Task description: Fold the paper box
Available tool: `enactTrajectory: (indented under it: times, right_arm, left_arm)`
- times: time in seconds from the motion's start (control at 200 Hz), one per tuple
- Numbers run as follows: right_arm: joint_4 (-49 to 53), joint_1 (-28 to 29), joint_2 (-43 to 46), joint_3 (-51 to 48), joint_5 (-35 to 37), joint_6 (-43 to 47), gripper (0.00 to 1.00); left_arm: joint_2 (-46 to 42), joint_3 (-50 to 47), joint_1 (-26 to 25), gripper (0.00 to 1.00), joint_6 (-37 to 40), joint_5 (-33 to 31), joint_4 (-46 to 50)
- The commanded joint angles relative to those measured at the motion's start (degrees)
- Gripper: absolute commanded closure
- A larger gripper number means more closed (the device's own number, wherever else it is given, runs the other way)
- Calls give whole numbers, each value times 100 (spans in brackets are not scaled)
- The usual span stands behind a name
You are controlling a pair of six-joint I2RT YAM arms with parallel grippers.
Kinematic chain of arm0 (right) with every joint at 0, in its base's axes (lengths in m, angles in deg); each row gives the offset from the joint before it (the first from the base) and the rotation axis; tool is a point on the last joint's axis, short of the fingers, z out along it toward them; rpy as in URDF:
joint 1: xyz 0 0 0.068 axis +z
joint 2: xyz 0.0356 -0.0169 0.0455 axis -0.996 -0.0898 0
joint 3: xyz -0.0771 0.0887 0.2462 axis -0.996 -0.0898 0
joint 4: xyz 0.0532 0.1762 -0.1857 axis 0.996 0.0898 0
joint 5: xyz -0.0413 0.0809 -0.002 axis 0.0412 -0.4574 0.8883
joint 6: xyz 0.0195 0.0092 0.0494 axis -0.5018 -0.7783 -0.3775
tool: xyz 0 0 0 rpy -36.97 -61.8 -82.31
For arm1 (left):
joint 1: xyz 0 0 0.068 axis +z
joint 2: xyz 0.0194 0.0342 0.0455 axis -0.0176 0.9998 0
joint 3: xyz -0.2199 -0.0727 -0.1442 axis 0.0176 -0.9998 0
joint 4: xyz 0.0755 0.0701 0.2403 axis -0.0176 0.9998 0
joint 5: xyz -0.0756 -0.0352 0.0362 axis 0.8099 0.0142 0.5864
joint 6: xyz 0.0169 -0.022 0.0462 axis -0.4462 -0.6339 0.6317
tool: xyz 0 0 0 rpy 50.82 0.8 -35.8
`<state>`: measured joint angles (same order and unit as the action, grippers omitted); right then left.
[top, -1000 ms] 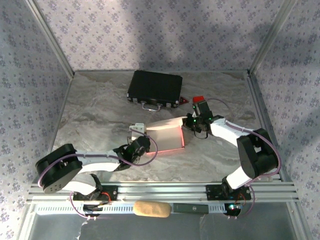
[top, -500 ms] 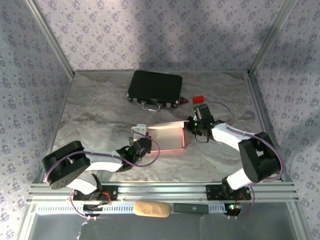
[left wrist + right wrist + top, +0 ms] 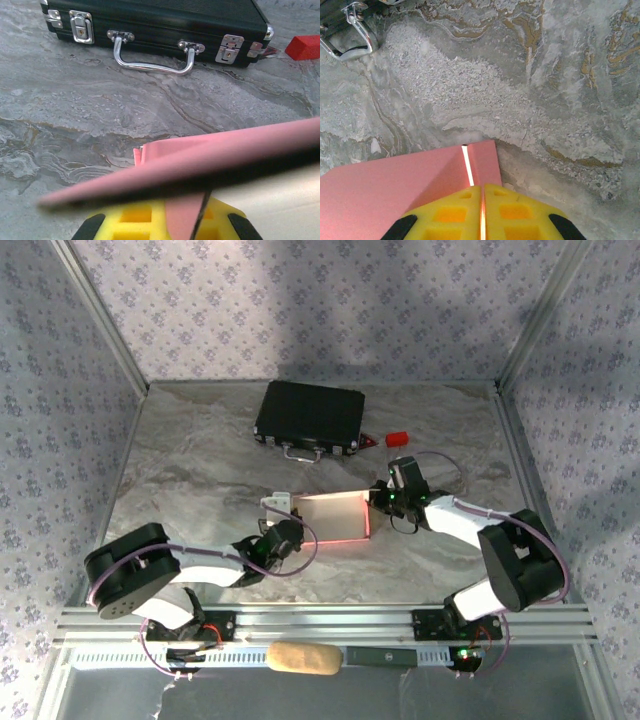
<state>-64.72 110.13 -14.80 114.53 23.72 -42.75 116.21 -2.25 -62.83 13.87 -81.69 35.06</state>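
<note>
One box (image 3: 335,517): pink card, pale upper face, bright pink along the near and right edges. Placed at table centre in the top view. Raised off the table (image 3: 190,480) in the left wrist view, nearly edge-on, a long pink band with dark shadow beneath. Flat pink sheet in the right wrist view, marked by one thin bright line close to its corner.

Two grippers, both on the box.

Left gripper (image 3: 283,532): at the box's 8 o'clock corner. Yellow pads drawn in narrow, with a pink flap of the card clamped between them.

Right gripper (image 3: 378,498): at the box's 2 o'clock corner. Yellow pads pressed almost together, with the card edge pinched in the thin gap.

One case (image 3: 310,417): black, hard, closed, lying flat. Metal latches and a metal handle (image 3: 152,60) on its near side. At 12 o'clock from the box, well apart, close to the far wall.

One block (image 3: 398,438): small, red. At 1 o'clock from the box, near the case's right end, not touching it.

One roll (image 3: 300,658): tan, oblong, material unclear. On the rail at 6 o'clock, between the two arm bases.

Table surface: grey, marbled. Walls at 9, 12 and 3 o'clock: pale floral pattern.
</note>
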Motion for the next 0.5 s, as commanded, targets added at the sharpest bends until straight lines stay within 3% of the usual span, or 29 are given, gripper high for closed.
enactTrajectory:
  times: [0.0,0.135,0.495]
  right_arm:
    - [-114,137,121,57,-78,-77,88]
    - [-49,136,78,134,-85,-68,88]
    - [-6,170,-10,225,-77,-74,88]
  left_arm:
    - [-78,240,10,100,-383,1145,815]
    - [-259,590,224,100,-574,1429,1524]
    - [-266,866,434,100,-1030,1439,1994]
